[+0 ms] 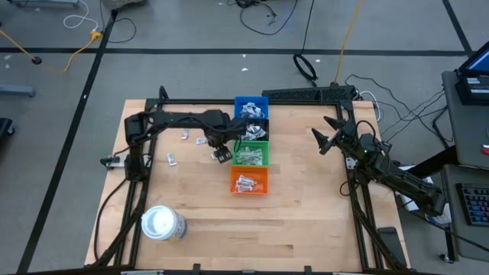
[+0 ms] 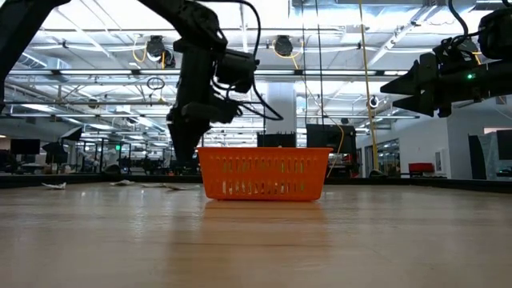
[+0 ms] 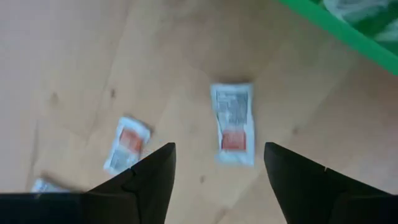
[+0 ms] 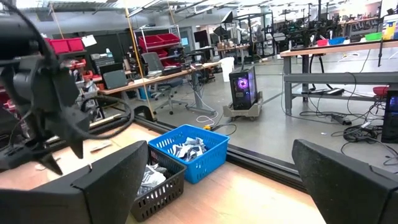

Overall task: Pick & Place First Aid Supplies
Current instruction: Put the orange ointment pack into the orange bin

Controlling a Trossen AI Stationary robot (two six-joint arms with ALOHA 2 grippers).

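Observation:
Small white packets with reddish marks lie flat on the wooden table left of the bins: one packet (image 3: 233,124) under my left gripper, a second packet (image 3: 127,144) beside it, and others (image 1: 186,136) (image 1: 171,159) farther left. My left gripper (image 3: 217,146) (image 1: 222,153) points down over the table, open, with its fingers standing either side of the first packet's near end and above it. It hovers just left of the green bin (image 1: 250,153). My right gripper (image 1: 325,137) waits open and level at the table's right side.
A column of bins stands mid-table: blue bin (image 1: 250,107) farthest, then a black bin (image 1: 254,126), the green one, and an orange bin (image 1: 250,181) nearest; each holds packets. A large white tub (image 1: 163,224) stands near the front left. Bare wood lies at front and right.

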